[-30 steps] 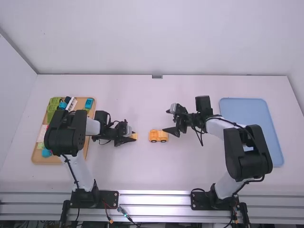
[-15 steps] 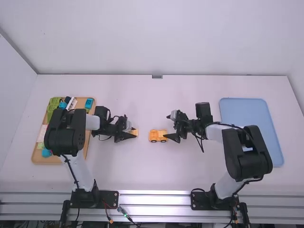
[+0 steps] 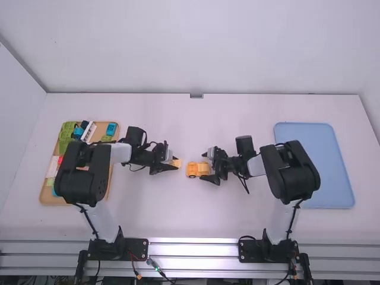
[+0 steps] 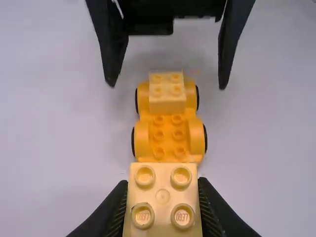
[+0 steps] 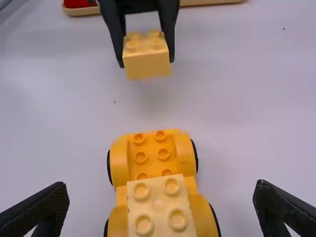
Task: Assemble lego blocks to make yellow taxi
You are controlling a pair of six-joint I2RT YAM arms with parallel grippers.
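Note:
My left gripper [image 3: 176, 162] is shut on a light yellow block [image 3: 176, 162], left of the orange wheeled base [image 3: 191, 170]. In the left wrist view, the left gripper [image 4: 164, 202] pinches this four-stud block [image 4: 163, 196] from both sides. The base [image 4: 170, 136] carries another pale yellow block [image 4: 168, 98] on its right-arm end; its other end has bare studs. My right gripper [image 3: 206, 167] stands open at the base's right end. In the right wrist view, the right gripper [image 5: 160, 205] has its fingers apart on either side of the base [image 5: 153, 153], not touching it.
A wooden tray [image 3: 52, 198] with green, blue and other coloured pieces lies at the left, partly under the left arm. A light blue tray [image 3: 332, 172] lies at the right, partly behind the right arm.
The left gripper has moved right with its block, closer to the base. The right gripper has come left to the base's right end, staying open. The base has not visibly moved.

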